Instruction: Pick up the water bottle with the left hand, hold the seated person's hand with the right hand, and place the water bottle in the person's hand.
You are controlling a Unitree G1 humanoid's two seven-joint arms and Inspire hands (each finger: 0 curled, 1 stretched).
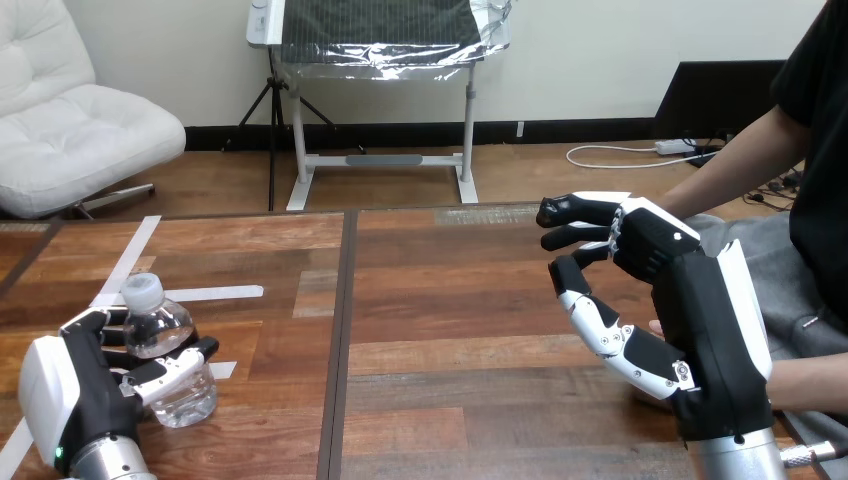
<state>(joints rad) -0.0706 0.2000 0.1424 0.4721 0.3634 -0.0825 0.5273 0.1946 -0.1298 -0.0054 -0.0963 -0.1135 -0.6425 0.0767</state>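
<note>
Water bottle (165, 362), upright, table 8 o'clock: left hand (72, 392) clasped round it. Right hand (700, 300), 4 o'clock: fingers spread, empty; person's forearm (808, 385) behind.

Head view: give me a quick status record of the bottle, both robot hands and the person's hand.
water bottle: upright, capped, at the near left of the table
left hand: fingers and thumb curled round the water bottle
right hand: raised at the right side, fingers relaxed, nothing seen in it
person's forearm: reaches in from the right, behind the right hand; its hand is mostly hidden, contact cannot be told
handover: not yet done
</note>
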